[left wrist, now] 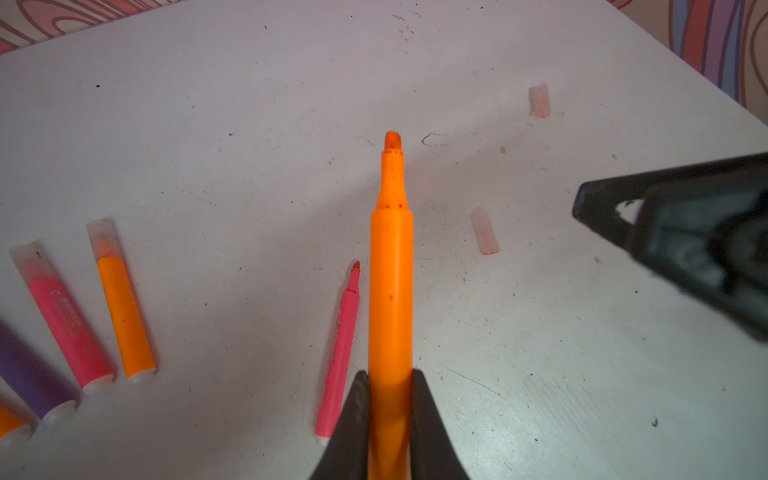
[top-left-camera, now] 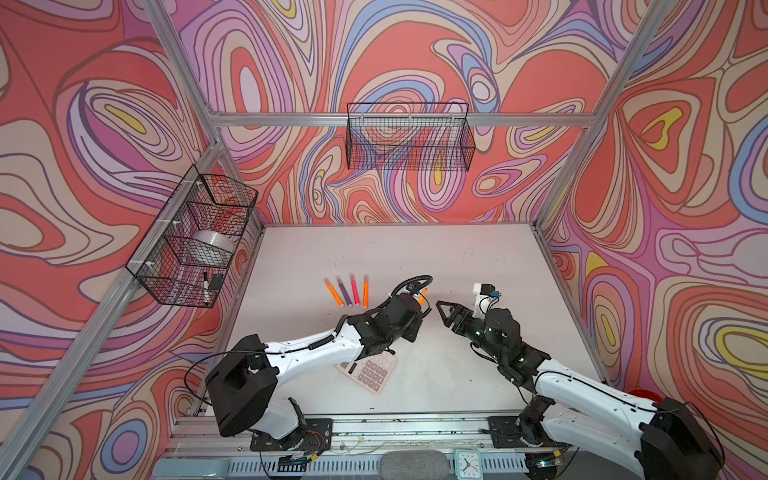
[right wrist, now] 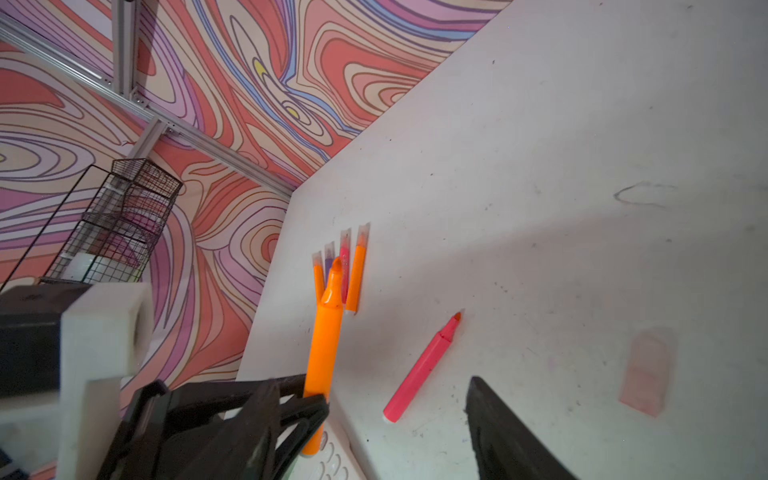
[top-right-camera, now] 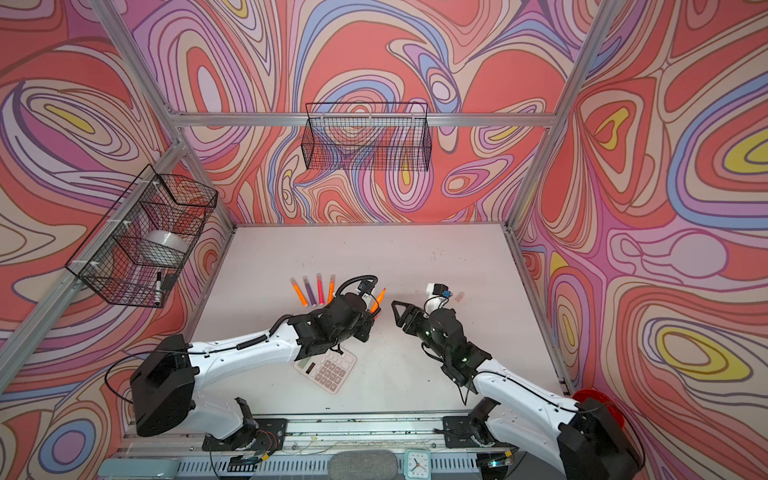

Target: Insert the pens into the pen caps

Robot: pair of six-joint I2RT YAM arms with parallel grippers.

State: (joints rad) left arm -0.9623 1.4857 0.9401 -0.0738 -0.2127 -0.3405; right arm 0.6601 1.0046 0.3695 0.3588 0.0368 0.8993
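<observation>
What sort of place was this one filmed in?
Probably a purpose-built robot test cell, not a home or office: an aluminium frame carries swirl-printed wall panels round a white table, with wire baskets hung on the frame.

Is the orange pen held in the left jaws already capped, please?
No, the held orange pen shows a bare tip with no cap on it.

Both top views look steeply down from high at the front, taking in the whole scuffed white tabletop [top-left-camera: 415, 257]; each wrist camera rides close and low over it; both wrist views share the uncapped neon orange marker pen [left wrist: 390, 291], seen from different sides.
</observation>
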